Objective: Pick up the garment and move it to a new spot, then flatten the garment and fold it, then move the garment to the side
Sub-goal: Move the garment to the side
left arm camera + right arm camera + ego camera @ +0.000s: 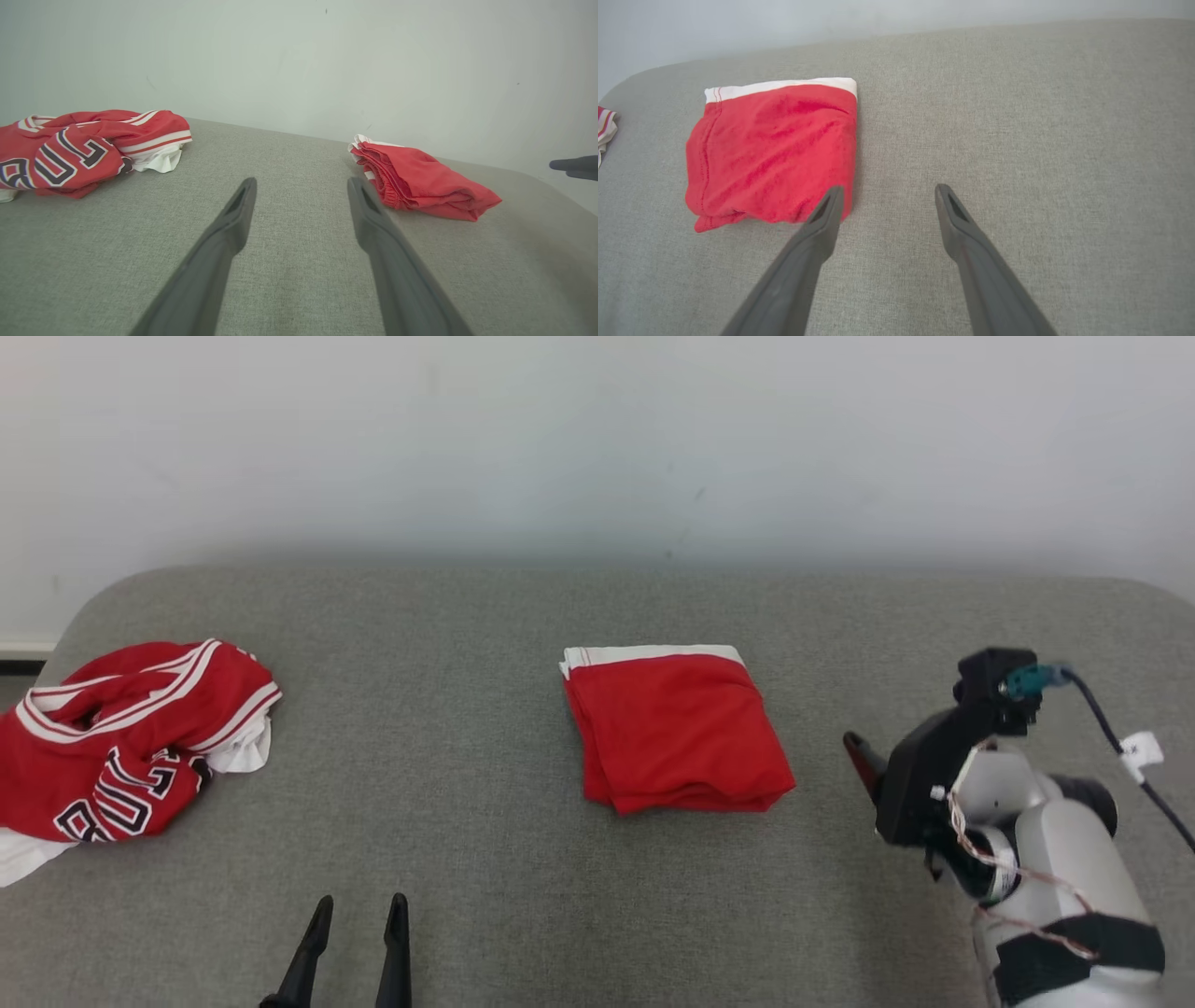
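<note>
My left end effector [359,907] and right end effector [885,193] gape empty; the folded garment [674,728], likely soft and floppy, lies on the surface [448,803] at the right's nine o'clock, where I'd pinch its stacked edge.

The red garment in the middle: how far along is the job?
Done: the red garment lies folded on the grey surface. In hand: nothing; the left tool and right tool are open and empty. Left: moving it to the side.
</note>
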{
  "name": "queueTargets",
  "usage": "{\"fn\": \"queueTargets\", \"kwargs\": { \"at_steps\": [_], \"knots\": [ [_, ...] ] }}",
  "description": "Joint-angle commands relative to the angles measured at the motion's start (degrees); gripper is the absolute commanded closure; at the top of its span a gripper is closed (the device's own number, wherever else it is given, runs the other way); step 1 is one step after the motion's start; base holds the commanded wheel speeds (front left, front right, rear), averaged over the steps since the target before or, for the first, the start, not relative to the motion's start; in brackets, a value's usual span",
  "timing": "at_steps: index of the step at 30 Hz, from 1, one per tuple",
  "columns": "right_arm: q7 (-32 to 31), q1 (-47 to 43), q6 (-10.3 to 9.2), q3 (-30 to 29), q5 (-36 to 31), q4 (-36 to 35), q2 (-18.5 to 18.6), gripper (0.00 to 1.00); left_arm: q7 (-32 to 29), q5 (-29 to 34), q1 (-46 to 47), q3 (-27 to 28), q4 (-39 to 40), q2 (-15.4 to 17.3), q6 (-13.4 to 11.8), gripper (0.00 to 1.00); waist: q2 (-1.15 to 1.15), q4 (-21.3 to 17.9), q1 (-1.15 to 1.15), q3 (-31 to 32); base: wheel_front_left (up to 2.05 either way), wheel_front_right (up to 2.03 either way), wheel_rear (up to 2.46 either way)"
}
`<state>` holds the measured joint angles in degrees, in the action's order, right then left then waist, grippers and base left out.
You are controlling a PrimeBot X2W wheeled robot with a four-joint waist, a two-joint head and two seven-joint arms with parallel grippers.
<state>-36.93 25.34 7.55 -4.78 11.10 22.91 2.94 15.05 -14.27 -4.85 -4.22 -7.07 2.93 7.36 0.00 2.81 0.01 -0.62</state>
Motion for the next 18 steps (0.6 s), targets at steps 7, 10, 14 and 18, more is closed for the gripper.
{"fn": "queueTargets", "kwargs": {
  "at_steps": [7,10,14,18],
  "knots": [
    [-6.5,12.4,-0.14,-5.7,-6.3,8.5,0.0,0.0,0.2,-1.4,3.8,-2.4,-0.2,-0.1,0.1,0.0,0.0,7.1,-0.01,-7.0,0.0,0.0,0.0],
    [-7.8,15.9,-0.14,-8.3,-10.2,12.2,-0.1,0.0,0.2,-1.5,5.3,-3.8,0.0,0.0,0.1,0.0,0.0,9.2,-0.01,-9.0,0.0,0.0,0.0],
    [-7.9,19.1,-0.14,-11.2,-13.8,16.0,0.0,0.0,0.2,-2.0,6.7,-5.2,0.2,-0.1,0.1,0.0,0.0,11.5,-0.01,-10.8,0.0,0.0,0.0],
    [-6.8,21.0,-0.14,-13.2,-14.4,19.4,0.0,0.0,0.2,-2.3,7.7,-6.0,0.2,-0.1,0.1,0.0,0.0,12.9,-0.01,-12.2,0.0,0.0,0.0]
  ]
}}
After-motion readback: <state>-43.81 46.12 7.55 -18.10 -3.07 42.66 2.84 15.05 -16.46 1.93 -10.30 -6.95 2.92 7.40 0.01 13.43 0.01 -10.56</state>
